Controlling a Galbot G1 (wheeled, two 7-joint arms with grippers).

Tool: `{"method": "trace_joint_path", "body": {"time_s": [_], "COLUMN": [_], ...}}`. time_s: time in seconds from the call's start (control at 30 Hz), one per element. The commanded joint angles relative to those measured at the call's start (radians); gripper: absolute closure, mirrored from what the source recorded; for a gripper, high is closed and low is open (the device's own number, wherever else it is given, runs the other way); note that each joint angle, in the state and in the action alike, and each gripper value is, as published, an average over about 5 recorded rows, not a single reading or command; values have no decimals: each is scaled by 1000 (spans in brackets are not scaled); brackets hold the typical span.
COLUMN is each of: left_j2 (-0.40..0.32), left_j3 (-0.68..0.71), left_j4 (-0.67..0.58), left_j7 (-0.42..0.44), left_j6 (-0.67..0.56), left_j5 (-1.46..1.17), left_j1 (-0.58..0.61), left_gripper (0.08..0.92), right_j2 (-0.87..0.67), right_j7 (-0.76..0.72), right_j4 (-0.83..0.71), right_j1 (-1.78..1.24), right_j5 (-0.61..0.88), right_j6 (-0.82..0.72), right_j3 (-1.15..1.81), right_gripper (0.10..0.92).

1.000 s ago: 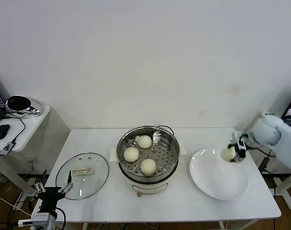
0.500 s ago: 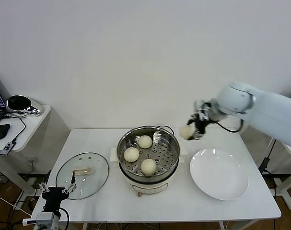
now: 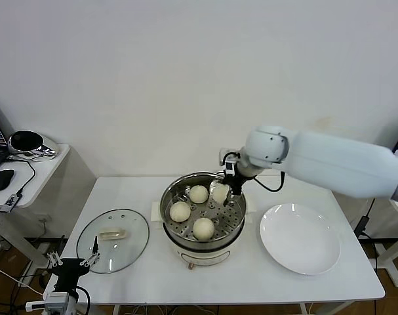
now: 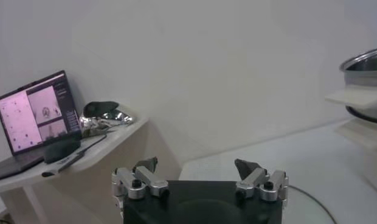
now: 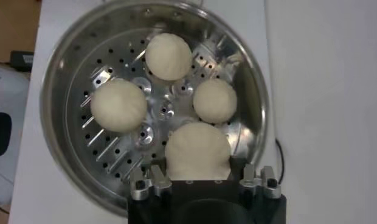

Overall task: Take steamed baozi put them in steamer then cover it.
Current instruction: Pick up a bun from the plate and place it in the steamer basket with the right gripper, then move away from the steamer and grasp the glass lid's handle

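The steel steamer (image 3: 233, 213) stands mid-table on its white base. Three baozi lie on its perforated tray (image 3: 198, 194) (image 3: 179, 211) (image 3: 202, 228). My right gripper (image 3: 223, 192) is shut on the fourth baozi (image 3: 219, 192) and holds it just above the tray's back right part. In the right wrist view the held baozi (image 5: 196, 152) sits between the jaws over the tray (image 5: 112, 152), with the three others beyond it. The glass cover (image 3: 112, 248) with its cream handle lies flat on the table left of the steamer. My left gripper (image 3: 73, 261) is open and empty, low at the front left.
A bare white plate (image 3: 299, 238) lies right of the steamer. A side table (image 3: 28, 167) with a laptop and a mouse stands at the far left. The wall runs close behind the table.
My right gripper carried the baozi from the plate leftward to above the steamer tray. The plate is now bare. The left arm stayed put.
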Motion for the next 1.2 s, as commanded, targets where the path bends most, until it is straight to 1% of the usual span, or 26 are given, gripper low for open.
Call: {"method": "trace_joint_path", "body": {"time_s": [0.03, 0.5, 0.6, 0.67, 0.77, 0.9, 0.97, 1.03, 1.13, 1.2], "left_j2": [-1, -4, -4, -3, -2, -1, -2, -3, -5, -6], "left_j3": [-3, -3, -3, -3, -4, -3, -2, -2, 0, 1], "left_j4": [1, 8, 9, 9, 10, 10, 10, 10, 10, 10], "left_j7": [0, 0, 0, 1, 1, 3, 3, 4, 3, 1], "left_j6": [1, 0, 0, 1, 1, 1, 1, 0, -1, -4], "left_j5": [1, 1, 1, 1, 1, -1, -2, -3, -4, -6], "left_j1": [-2, -8, -8, -8, -10, -12, -13, -13, -13, -14], "left_gripper": [177, 177, 177, 177, 177, 177, 177, 177, 177, 177], "right_j2": [64, 64, 43, 20, -28, -111, -172, -245, -366, -436], "right_j7": [41, 51, 48, 40, 29, 33, 71, 154, 352, 479], "right_j4": [-59, -71, -49, -21, 30, 114, 166, 223, 313, 353], "right_j1": [-114, -133, -112, -88, -46, -20, -41, -87, -229, -404], "right_j5": [-13, -33, -28, -19, -4, 2, -1, 14, 66, 71], "right_j6": [-31, -31, -30, -30, -30, -26, -10, 26, 113, 202], "right_j3": [-5, 29, 45, 61, 84, 127, 167, 212, 333, 474], "right_gripper": [389, 384, 338, 279, 217, 203, 203, 203, 203, 203]}}
